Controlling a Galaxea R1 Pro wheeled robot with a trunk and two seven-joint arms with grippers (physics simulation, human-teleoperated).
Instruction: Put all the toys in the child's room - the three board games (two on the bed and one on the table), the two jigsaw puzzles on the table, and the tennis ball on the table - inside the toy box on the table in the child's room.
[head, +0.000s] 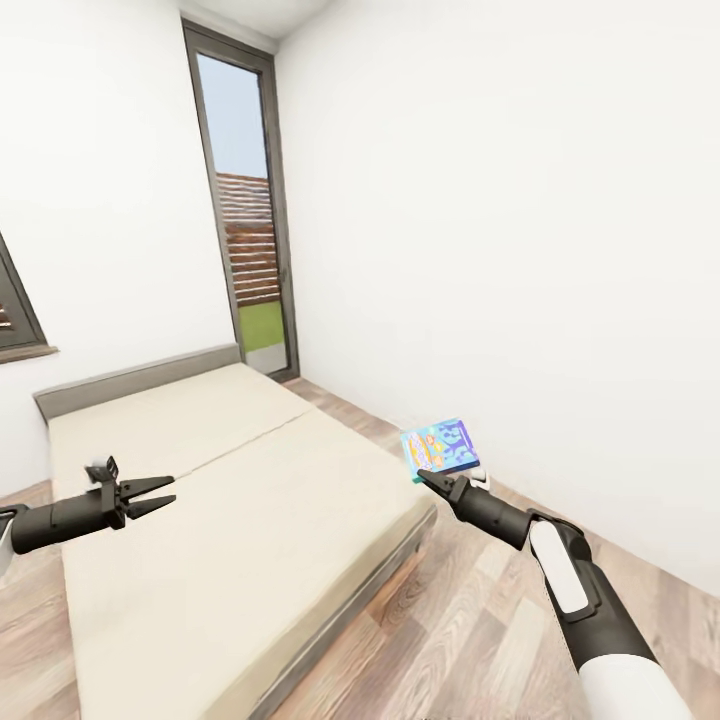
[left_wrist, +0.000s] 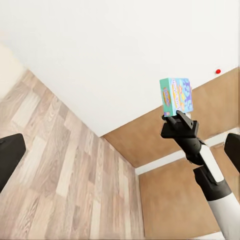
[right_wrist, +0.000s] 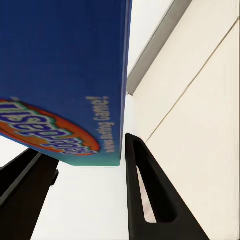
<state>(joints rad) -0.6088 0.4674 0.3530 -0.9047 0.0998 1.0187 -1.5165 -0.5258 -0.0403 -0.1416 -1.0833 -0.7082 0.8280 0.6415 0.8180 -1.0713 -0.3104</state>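
In the head view, a blue board game with a colourful cartoon print hangs in the air over the wooden floor, just past the right edge of the bed. My right gripper is shut on its lower edge. The right wrist view shows the box close up between the dark fingers, with the beige mattress behind. The left wrist view sees the box on the right gripper from across. My left gripper stands open above the mattress's left part, holding nothing. The mattress top is bare.
A tall glass door stands in the far corner beyond the bed's headboard. A white wall runs along the right. Wood floor lies between the bed and that wall. A dark window frame is on the left wall.
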